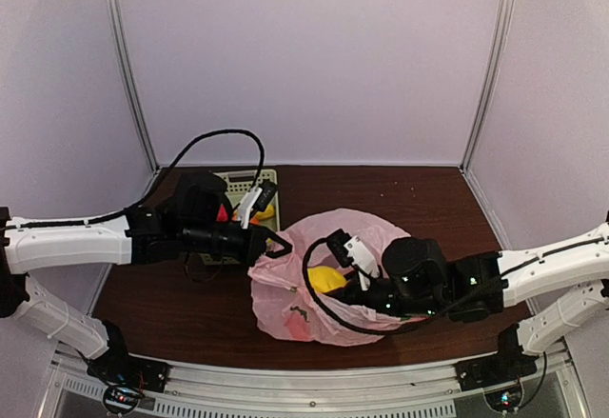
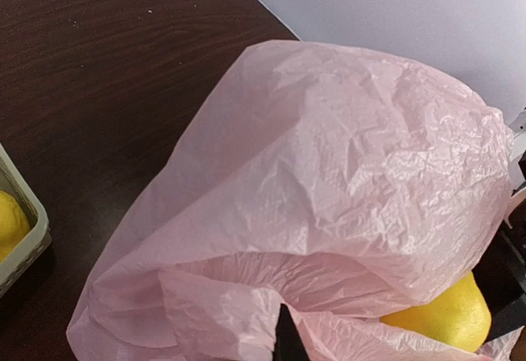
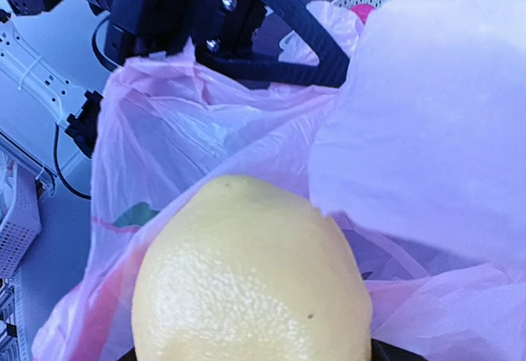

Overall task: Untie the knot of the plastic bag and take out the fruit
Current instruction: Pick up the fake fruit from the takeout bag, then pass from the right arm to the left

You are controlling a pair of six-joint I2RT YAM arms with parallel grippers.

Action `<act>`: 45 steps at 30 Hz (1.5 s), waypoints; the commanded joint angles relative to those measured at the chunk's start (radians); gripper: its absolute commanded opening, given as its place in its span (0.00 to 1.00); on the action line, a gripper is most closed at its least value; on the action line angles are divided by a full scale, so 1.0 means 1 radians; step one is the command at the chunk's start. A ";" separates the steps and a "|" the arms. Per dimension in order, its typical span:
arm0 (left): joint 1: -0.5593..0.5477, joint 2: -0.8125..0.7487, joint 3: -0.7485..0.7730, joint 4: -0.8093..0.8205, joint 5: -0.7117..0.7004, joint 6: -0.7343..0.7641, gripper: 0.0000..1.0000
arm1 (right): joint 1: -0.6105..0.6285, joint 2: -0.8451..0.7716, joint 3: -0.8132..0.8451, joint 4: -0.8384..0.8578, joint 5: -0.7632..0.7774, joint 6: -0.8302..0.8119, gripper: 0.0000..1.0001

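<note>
The pink plastic bag point(image 1: 304, 294) lies open on the dark table, its crinkly wall filling the left wrist view point(image 2: 345, 164). My left gripper point(image 1: 273, 246) is shut on the bag's left rim, and its dark tip point(image 2: 285, 338) shows amid folds of plastic. My right gripper point(image 1: 341, 283) reaches into the bag's mouth and is closed round a yellow fruit point(image 1: 326, 278). That fruit, with dimpled skin, fills the lower half of the right wrist view point(image 3: 255, 279) and peeks out under the bag's edge point(image 2: 444, 316). The right fingers are hidden behind it.
A pale green slotted basket point(image 1: 240, 178) stands behind the left arm with a red fruit point(image 1: 222, 213) and a yellow fruit point(image 1: 267, 212) in it; its corner point(image 2: 20, 238) shows at left. White walls enclose the table on three sides.
</note>
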 commanded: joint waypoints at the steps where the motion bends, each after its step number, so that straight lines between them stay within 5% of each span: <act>1: 0.009 0.031 -0.012 0.022 -0.022 0.000 0.00 | 0.007 -0.070 -0.036 0.072 0.015 0.025 0.55; 10: -0.001 0.035 -0.086 0.184 0.098 0.061 0.00 | 0.006 -0.222 -0.108 0.150 0.436 0.139 0.56; 15: -0.019 0.012 -0.118 0.182 0.100 0.101 0.00 | -0.016 -0.240 -0.064 0.037 0.583 0.182 0.57; 27: -0.019 -0.003 -0.167 0.189 0.019 0.056 0.00 | -0.082 -0.433 -0.108 -0.076 0.463 0.176 0.60; 45: -0.018 0.117 0.020 0.258 0.017 0.056 0.00 | -0.056 -0.205 -0.083 -0.068 -0.044 0.068 0.59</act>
